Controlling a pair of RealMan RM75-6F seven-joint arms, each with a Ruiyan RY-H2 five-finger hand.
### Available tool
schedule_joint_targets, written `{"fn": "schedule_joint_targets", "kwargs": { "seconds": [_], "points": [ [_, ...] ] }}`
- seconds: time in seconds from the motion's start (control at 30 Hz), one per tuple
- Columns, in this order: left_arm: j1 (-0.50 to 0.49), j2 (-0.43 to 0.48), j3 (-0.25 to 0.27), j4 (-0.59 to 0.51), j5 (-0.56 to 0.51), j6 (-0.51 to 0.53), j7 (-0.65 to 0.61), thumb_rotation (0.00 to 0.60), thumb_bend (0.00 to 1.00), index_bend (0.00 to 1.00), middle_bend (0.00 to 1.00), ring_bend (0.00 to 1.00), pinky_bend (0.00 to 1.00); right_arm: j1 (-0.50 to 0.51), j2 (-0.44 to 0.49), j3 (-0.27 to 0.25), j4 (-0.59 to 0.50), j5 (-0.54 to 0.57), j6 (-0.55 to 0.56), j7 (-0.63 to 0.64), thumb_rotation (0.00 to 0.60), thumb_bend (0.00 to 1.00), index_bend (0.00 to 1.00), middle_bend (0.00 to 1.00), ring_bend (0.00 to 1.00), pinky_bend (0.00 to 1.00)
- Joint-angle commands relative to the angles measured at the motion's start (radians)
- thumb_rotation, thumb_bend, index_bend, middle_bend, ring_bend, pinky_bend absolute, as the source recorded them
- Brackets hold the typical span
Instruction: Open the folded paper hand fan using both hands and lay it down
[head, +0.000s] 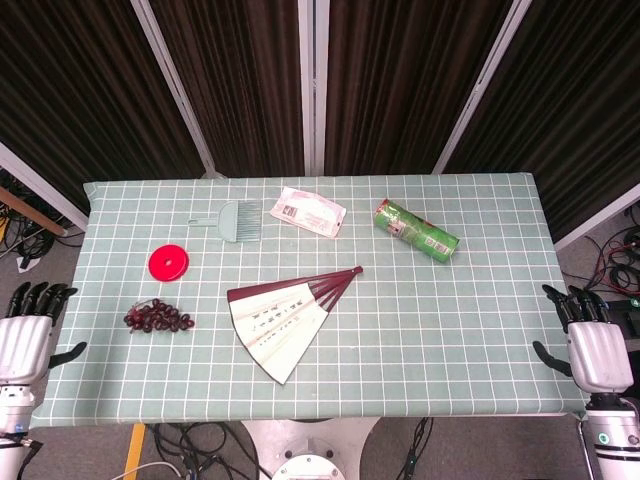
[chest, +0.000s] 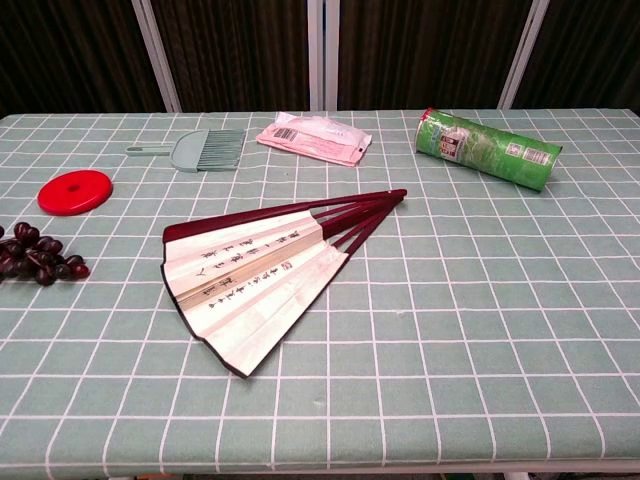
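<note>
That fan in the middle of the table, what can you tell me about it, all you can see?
The fan lies flat on the checked tablecloth, partly spread, not a full half circle. Its leaf looks like cream paper with columns of dark writing and a small red mark, edged by dark red outer sticks. Thin dark red ribs run together to a pivot pointing toward the far right, near the green tube. The wide edge faces the near left. Nothing touches it but the cloth; both hands hover by the table's near corners, away from it.

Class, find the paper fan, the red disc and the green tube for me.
paper fan (chest: 250, 285): chest view, on its cream leaf.
red disc (head: 169, 263): head view, its centre.
green tube (chest: 490, 150): chest view, mid-body.
</note>
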Motion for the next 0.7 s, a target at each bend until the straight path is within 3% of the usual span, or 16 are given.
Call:
{"fn": "schedule_joint_targets", "kwargs": {
  "seconds": [0.03, 0.33, 0.47, 0.7],
  "points": [
    [-0.005, 0.000, 0.003, 0.001, -0.004, -0.016, -0.001, 0.600, 0.09, 0.21, 0.17, 0.11, 0.08, 0.005, 0.006, -0.002, -0.007, 0.000, -0.010, 0.011, 0.600, 0.13, 0.12, 0.25, 0.10, 0.11],
    [-0.014, -0.003, 0.006, -0.004, 0.010, -0.023, -0.014, 0.600, 0.08, 0.21, 0.17, 0.11, 0.08, 0.000, 0.025, -0.006, -0.021, -0.012, 0.002, 0.038, 0.600, 0.13, 0.12, 0.25, 0.10, 0.11],
    [-0.051, 0.005, -0.023, -0.013, 0.021, -0.044, -0.042, 0.600, 0.07, 0.20, 0.17, 0.11, 0.08, -0.001, 0.041, -0.002, -0.033, -0.015, 0.010, 0.039, 0.600, 0.13, 0.12, 0.25, 0.10, 0.11],
    [-0.235, 0.038, -0.084, -0.022, 0.065, -0.248, -0.175, 0.600, 0.08, 0.22, 0.18, 0.11, 0.14, 0.026, 0.079, 0.000, -0.066, -0.029, -0.027, 0.027, 0.600, 0.13, 0.12, 0.25, 0.10, 0.11]
  ]
}}
